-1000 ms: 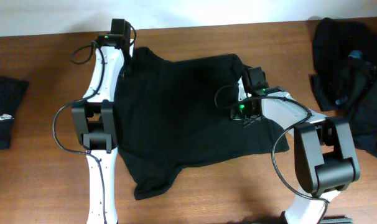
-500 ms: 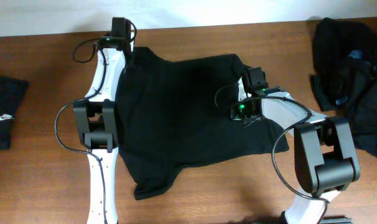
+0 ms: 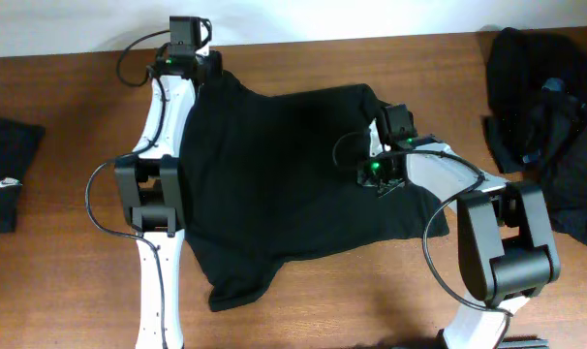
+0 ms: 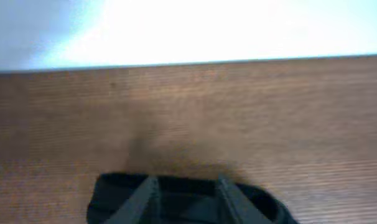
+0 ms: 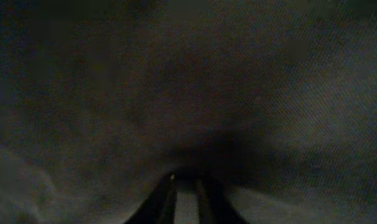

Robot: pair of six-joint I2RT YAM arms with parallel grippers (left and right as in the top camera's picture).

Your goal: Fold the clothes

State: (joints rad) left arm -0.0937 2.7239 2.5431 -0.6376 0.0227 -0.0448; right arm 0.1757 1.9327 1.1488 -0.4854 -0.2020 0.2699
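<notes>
A black T-shirt (image 3: 293,184) of the clothes lies spread across the middle of the wooden table (image 3: 71,271). My left gripper (image 3: 199,60) is at the shirt's far left corner, near the table's back edge. In the left wrist view it (image 4: 188,198) is open, its fingers (image 4: 145,199) apart over a dark bunch of fabric (image 4: 114,193). My right gripper (image 3: 383,138) rests on the shirt's right side. The right wrist view is filled with dark cloth (image 5: 188,93), and that gripper (image 5: 187,196) shows its fingers a narrow gap apart.
A folded black garment with a small white logo (image 3: 5,176) lies at the table's left edge. A loose heap of black clothes (image 3: 550,116) sits at the far right. The table's back edge meets a white wall (image 3: 80,24).
My left gripper has drawn back slightly toward the table's back edge and its jaws have parted. The right arm has stayed in place on the shirt.
</notes>
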